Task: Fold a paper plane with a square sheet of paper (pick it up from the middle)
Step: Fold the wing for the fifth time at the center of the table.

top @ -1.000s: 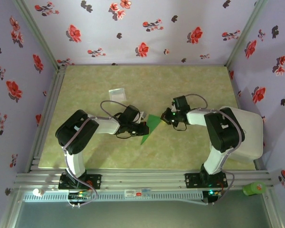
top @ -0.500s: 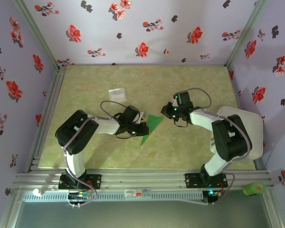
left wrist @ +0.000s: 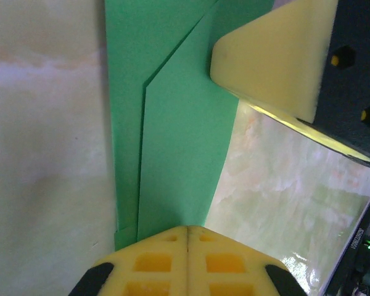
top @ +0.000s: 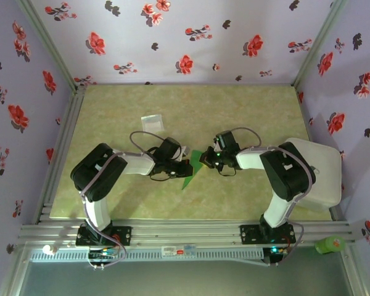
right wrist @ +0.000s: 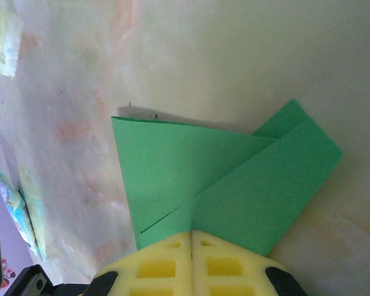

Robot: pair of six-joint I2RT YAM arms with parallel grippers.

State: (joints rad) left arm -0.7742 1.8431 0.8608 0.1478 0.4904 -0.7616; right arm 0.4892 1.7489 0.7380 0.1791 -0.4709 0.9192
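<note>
The bright green sheet of paper (top: 187, 179) lies on the table between my two grippers, folded into a narrow shape with overlapping flaps. My left gripper (top: 185, 168) is shut, and its tips rest on one end of the paper (left wrist: 172, 154) in the left wrist view (left wrist: 188, 229). My right gripper (top: 205, 159) is shut too, tips down on the other end of the paper (right wrist: 191, 166), as the right wrist view (right wrist: 192, 233) shows. One yellow finger of the right gripper (left wrist: 271, 61) sits over the paper's far end in the left wrist view. The paper's middle shows between both grippers from above.
A small pale square packet (top: 152, 121) lies on the marbled table (top: 246, 111) behind the left arm. A white rounded cover (top: 324, 172) sits at the right edge. A green object (top: 330, 245) rests on the front rail at the right.
My right gripper swung away behind the paper, then came left and down onto its upper end. The left gripper stayed on the paper.
</note>
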